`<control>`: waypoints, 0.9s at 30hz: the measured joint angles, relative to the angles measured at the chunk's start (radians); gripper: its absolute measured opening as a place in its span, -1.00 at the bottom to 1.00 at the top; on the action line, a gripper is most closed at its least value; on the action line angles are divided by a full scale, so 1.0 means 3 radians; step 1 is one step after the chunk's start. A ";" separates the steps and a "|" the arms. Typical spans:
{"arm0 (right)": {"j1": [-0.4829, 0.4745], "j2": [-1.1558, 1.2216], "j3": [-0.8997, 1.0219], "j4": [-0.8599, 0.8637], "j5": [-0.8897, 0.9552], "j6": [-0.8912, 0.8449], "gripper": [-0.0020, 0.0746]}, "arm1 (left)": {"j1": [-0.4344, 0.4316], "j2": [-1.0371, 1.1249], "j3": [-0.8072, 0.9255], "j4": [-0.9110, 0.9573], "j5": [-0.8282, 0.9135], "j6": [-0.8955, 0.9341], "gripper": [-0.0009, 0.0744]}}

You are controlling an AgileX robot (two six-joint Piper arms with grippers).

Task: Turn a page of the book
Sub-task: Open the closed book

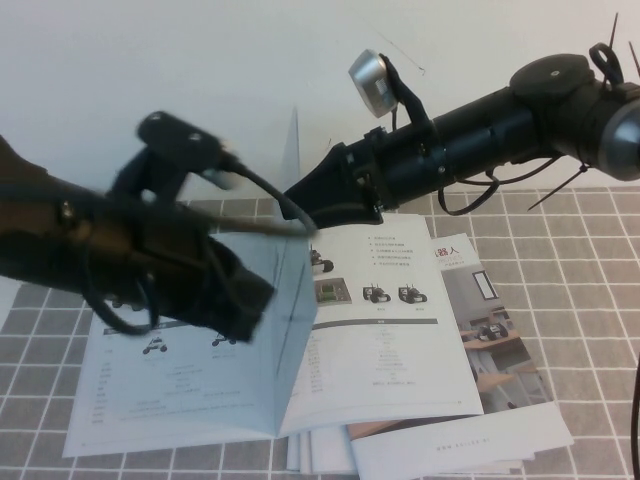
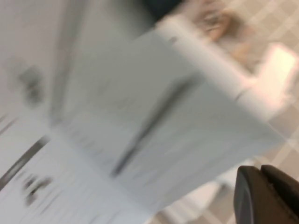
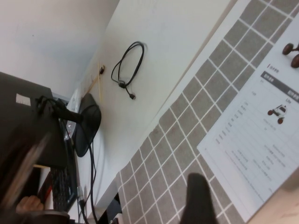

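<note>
The book (image 1: 380, 340) is lying open on the grid-patterned counter (image 1: 590, 300), resting over a colour brochure (image 1: 495, 340) and loose white sheets (image 1: 460, 450). The page (image 1: 285, 300) is standing nearly upright along the spine, between the two arms. The left gripper (image 1: 240, 305) is hovering just left of the page, above the book's left half; it is clenched. The right gripper (image 1: 335, 200) is reaching in at the page's far edge, its jaws open.

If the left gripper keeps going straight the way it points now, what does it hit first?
Probably the raised page, standing nearly upright over the book: the left gripper points right at it. The right gripper sits behind the page top. Depth is unclear.
</note>
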 joint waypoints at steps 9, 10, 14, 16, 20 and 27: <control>0.0025 0.0000 0.0000 0.0000 0.0008 0.0047 0.25 | -0.1213 -0.0178 0.0000 0.0415 -0.0658 -0.0180 -0.99; 0.0025 0.0000 0.0000 0.0000 0.0008 0.0047 0.25 | -0.1291 -0.0127 0.0000 0.0498 -0.0752 -0.0223 -0.99; 0.0025 0.0000 0.0000 0.0000 0.0008 0.0053 0.25 | -0.1410 0.0121 0.0000 0.0830 -0.1005 -0.0424 -0.99; 0.0025 0.0000 0.0000 0.0000 0.0008 0.0052 0.25 | -0.1415 0.0265 0.0000 0.1029 -0.1126 -0.0567 -0.99; 0.0025 0.0000 -0.0002 -0.0023 0.0008 0.0052 0.25 | -0.1415 0.0488 0.0000 0.1425 -0.1236 -0.0836 -0.99; 0.0025 0.0000 -0.0089 -0.0139 0.0008 0.0052 0.25 | -0.1415 0.0615 0.0000 0.2155 -0.1212 -0.1601 -0.99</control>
